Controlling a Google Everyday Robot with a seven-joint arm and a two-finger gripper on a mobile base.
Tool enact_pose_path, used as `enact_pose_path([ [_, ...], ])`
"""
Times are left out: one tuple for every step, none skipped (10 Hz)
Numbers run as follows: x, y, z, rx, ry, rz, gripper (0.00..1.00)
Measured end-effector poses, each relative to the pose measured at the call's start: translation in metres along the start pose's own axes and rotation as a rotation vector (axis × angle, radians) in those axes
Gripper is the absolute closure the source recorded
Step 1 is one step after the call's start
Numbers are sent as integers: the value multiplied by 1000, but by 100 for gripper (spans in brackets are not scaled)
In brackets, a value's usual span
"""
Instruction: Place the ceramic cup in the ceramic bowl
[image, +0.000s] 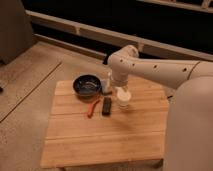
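The white ceramic cup (123, 98) stands on the wooden table (105, 135), right of centre near the far edge. The dark glossy ceramic bowl (87, 85) sits to its left, about a cup's width away, with nothing in it. My gripper (120, 88) hangs from the white arm (150, 67) and sits right over the cup's rim, hiding part of it. I cannot tell whether it touches the cup.
A flat black rectangular object (106, 105) and a small orange-red tool (93, 107) lie between the bowl and the cup, nearer the front. My white body (192, 125) fills the right side. A concrete floor and a low ledge lie behind the table.
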Motion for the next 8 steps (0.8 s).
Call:
enact_pose_path([
  [1,0,10,7,13,-12,35],
  [1,0,17,10,24,-22,35],
  [1,-1,23,16,34,-30,35],
  [0,-3,27,19,39,-36,35],
  [-2,-5,34,24,51,-41,35],
  [-2,-7,38,26,57,-42,35],
  [-2,-10,44,27,70,-39,35],
  [-1,-13,51,25,85,-34,35],
])
